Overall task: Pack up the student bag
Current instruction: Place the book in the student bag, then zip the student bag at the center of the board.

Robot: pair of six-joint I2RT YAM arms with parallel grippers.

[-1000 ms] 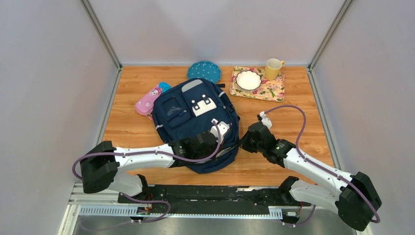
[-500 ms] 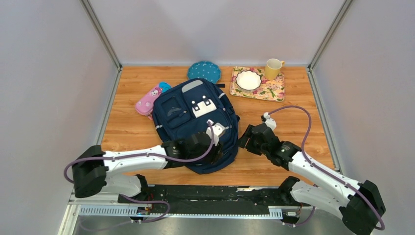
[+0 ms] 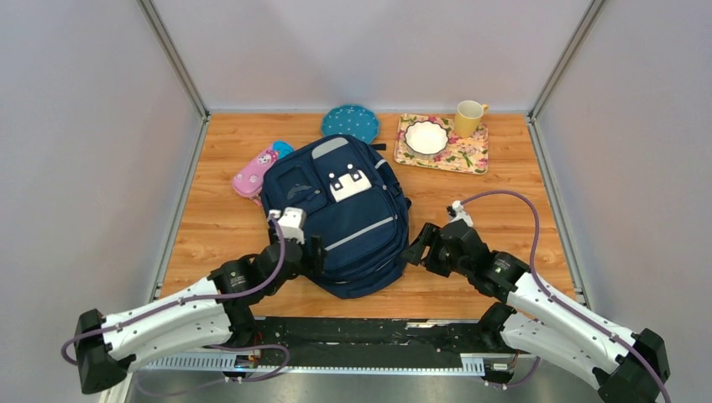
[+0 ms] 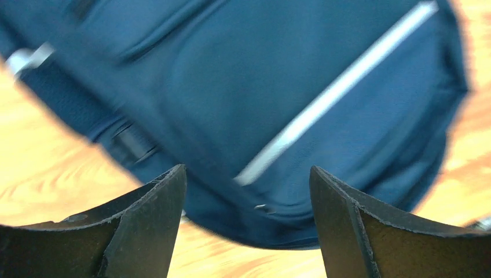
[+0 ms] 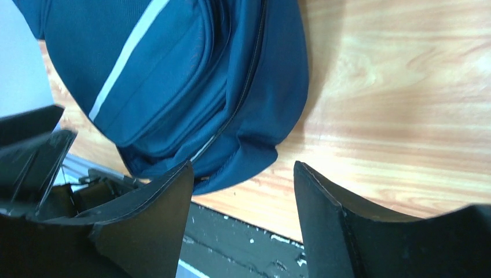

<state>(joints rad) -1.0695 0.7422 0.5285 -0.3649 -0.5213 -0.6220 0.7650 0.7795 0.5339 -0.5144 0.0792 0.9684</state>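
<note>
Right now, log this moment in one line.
bag: flat on table | left gripper: open, empty | right gripper: open, empty

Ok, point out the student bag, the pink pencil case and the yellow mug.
student bag (image 3: 353,220): top view, middle of front panel.
pink pencil case (image 3: 252,176): top view, its visible lid.
yellow mug (image 3: 468,119): top view, its side wall.

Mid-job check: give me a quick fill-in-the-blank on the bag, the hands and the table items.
The left hand and right hand both stand ____, holding nothing.
The student bag lies ____ the two hands.
The white bowl sits on the floral ____.
The pencil case beside the bag is ____.
Missing: open; between; tray; pink.
</note>
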